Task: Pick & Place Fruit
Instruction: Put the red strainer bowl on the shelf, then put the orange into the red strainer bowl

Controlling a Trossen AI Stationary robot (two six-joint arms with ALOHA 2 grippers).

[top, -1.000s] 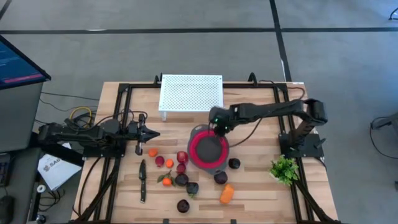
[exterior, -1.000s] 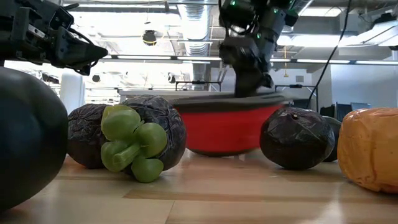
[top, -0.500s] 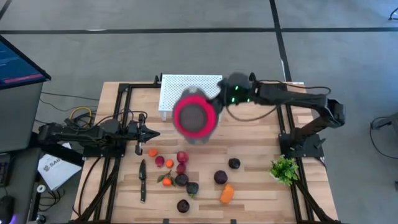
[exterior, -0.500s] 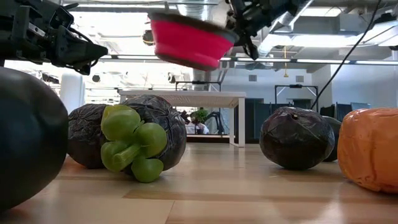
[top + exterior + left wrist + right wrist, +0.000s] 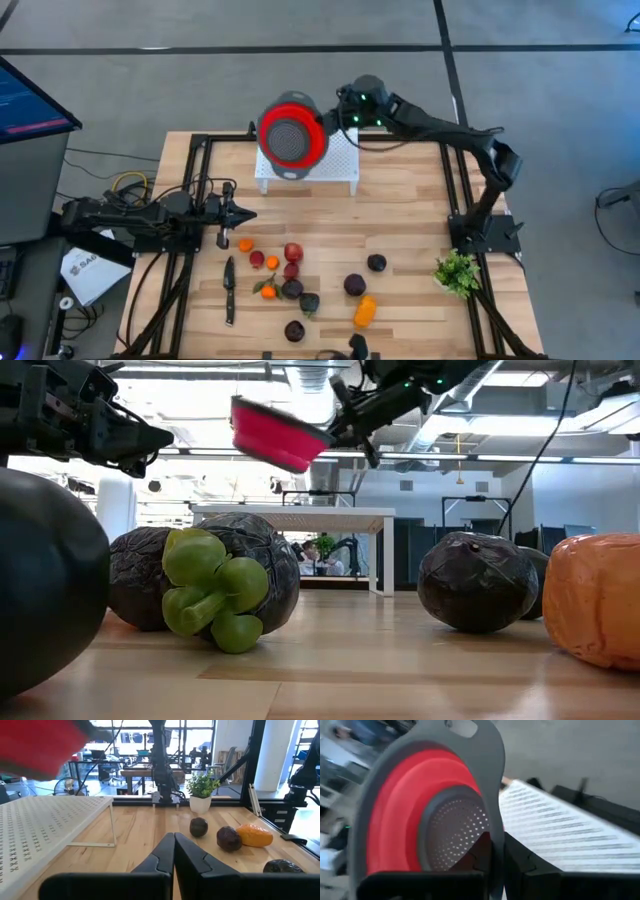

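R gripper (image 5: 335, 118) clamped on red bowl (image 5: 291, 137) rim, held tilted above white rack (image 5: 340, 160) | L gripper (image 5: 240, 215) closed, empty, by fruit (image 5: 293, 253)

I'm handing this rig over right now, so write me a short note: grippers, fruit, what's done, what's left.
Right gripper: jaws shut on the rim of the red colander, held tilted in the air over the white perforated rack.
Left gripper: jaws shut, empty, waiting at the table's left side.
Fruit: all loose on the wooden table, toward its front.
Done: no fruit placed.
Left: set the colander down, then pick and place every piece.
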